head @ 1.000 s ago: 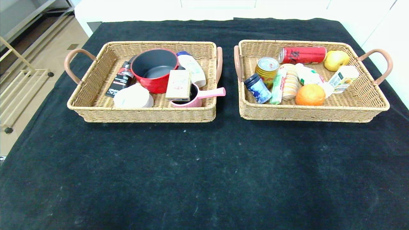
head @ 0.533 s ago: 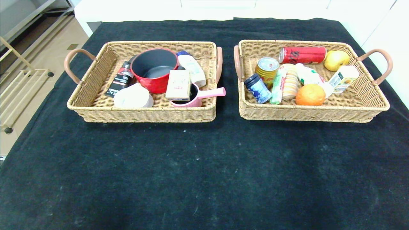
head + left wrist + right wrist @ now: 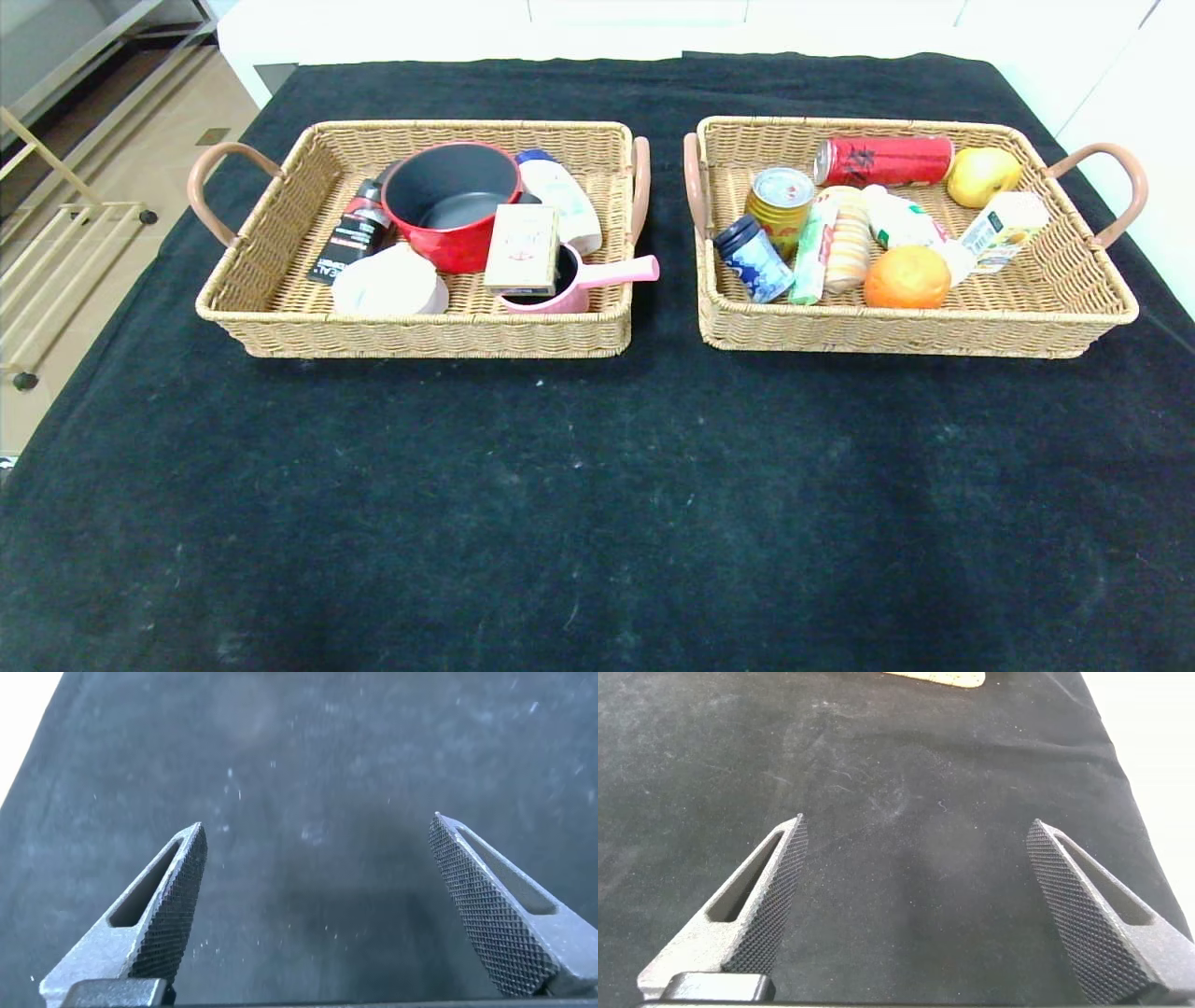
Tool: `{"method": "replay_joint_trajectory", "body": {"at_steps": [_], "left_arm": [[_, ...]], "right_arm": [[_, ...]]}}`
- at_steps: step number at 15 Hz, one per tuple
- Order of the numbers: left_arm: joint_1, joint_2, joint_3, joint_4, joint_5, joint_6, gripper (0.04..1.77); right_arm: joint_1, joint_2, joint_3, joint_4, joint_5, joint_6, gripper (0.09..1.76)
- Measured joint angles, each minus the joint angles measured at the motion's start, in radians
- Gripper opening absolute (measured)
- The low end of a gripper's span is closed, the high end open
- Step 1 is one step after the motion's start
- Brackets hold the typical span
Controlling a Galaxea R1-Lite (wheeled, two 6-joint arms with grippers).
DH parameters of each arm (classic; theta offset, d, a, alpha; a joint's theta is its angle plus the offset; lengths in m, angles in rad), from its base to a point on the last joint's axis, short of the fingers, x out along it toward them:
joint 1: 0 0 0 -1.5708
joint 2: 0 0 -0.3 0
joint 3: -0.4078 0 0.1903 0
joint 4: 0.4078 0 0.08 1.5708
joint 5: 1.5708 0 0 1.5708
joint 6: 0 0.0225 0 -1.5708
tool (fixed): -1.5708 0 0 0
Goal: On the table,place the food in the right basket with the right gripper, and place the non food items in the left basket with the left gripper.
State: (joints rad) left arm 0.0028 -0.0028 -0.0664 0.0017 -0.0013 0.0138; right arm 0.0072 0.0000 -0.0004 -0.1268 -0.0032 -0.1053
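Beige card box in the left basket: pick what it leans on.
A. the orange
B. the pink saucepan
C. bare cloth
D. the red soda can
B. The card box rests over the mouth of the pink saucepan, in front of the red pot, inside the left basket.

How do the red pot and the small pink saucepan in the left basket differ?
The red pot is larger and sits near the back of the left basket; the pink saucepan is smaller, at the front right corner. The saucepan's long handle pokes over the basket's edge; the pot shows no such handle. A beige card box leans across both. Both stand upright with dark insides.
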Motion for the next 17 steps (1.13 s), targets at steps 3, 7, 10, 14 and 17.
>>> {"method": "replay_joint_trajectory", "body": {"at_steps": [3, 7, 10, 14, 17], "left_arm": [[0.000, 0.000, 0.029, -0.004, 0.005, 0.003, 1.72], [0.000, 0.000, 0.063, -0.033, 0.007, -0.003, 1.72], [0.000, 0.000, 0.066, -0.036, 0.006, -0.008, 1.72], [0.000, 0.001, 0.066, -0.037, 0.006, -0.021, 1.72], [0.000, 0.001, 0.066, -0.043, 0.006, -0.028, 1.72]], "right_arm": [[0.000, 0.000, 0.000, 0.021, 0.016, 0.011, 1.71], [0.000, 0.000, 0.000, 0.046, 0.019, 0.019, 1.71], [0.000, 0.000, 0.000, 0.046, 0.023, 0.049, 1.71], [0.000, 0.000, 0.000, 0.048, 0.017, 0.090, 1.71], [0.002, 0.000, 0.000, 0.049, 0.014, 0.098, 1.71]]}}
